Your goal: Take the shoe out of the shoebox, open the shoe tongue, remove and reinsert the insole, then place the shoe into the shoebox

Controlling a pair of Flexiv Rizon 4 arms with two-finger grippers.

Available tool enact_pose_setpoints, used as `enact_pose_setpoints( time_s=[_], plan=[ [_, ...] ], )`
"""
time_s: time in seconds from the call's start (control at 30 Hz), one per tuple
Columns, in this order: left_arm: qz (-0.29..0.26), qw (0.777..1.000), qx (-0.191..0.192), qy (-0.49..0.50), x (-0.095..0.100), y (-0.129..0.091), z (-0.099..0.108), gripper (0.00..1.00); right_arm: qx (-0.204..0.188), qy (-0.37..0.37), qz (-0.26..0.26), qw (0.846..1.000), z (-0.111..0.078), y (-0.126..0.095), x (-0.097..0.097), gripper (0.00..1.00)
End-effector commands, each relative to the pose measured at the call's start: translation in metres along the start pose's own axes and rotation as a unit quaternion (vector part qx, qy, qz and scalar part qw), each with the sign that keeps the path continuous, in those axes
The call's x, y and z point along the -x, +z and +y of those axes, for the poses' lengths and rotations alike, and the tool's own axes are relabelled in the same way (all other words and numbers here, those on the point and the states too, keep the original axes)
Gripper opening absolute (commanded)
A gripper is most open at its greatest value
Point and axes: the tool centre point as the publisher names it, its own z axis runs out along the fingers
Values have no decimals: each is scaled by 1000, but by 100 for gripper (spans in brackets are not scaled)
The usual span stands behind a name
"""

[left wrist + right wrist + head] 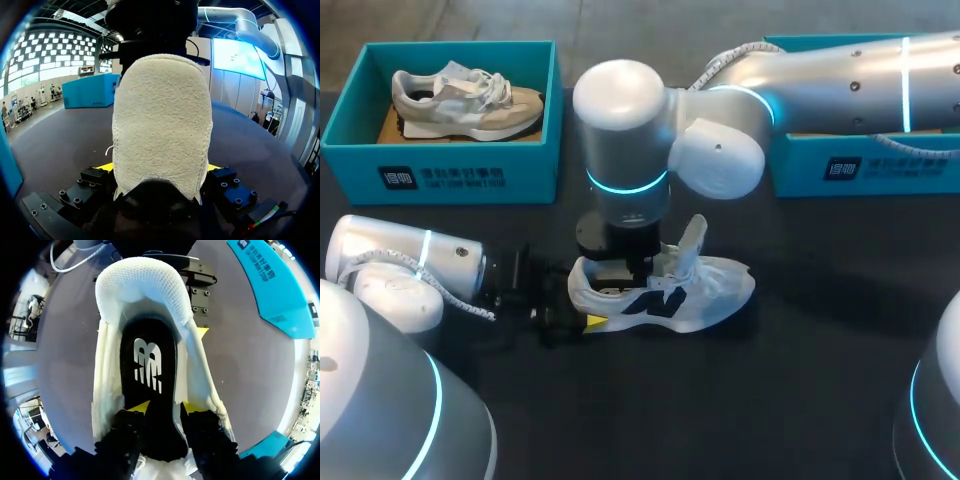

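Note:
A white shoe [665, 290] stands upright on the dark table, toe toward the right, tongue [692, 236] lifted. In the left wrist view its textured heel [160, 125] fills the space between the yellow tips, which press against both sides. My left gripper [583, 305] is shut on the heel. My right gripper [623, 268] reaches down into the shoe's mouth. In the right wrist view its fingers [137, 409] stand apart over the black insole [147, 365], which lies flat inside the shoe [107, 390]. Nothing is pinched between them.
A teal shoebox [440, 168] at the back left holds a beige shoe [465, 100]. A second teal shoebox [865, 165] stands at the back right, largely hidden by my right arm [840, 85]. Bare table lies in front of the shoe.

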Motion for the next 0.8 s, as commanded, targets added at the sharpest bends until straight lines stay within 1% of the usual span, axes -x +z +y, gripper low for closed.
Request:
enact_pose_setpoints(
  time_s=[0.03,0.4,0.5,0.53,0.57,0.63,0.73,0.77,0.8],
  plan=[
    [0,1000,1,0,1,3,4,0,0,-3,8,1000,3,5,5,40],
    [0,1000,1,0,1,3,4,0,9,-19,54,998,7,30,-3,44],
    [0,1000,1,0,1,3,4,0,8,-21,67,998,9,37,-8,42],
    [0,1000,1,0,1,3,4,0,7,-21,70,997,9,39,-10,38],
    [0,1000,1,0,1,3,4,0,7,-19,74,997,8,40,-12,33],
    [0,1000,1,0,1,3,4,0,5,-18,82,996,9,44,-16,27],
    [0,1000,1,0,1,3,4,0,1,-14,93,996,9,48,-22,11],
    [0,1000,1,0,1,3,4,0,1,-12,96,995,8,50,-23,3],
    [0,1000,1,0,1,3,4,0,2,-8,98,995,7,50,-25,0]
  ],
)
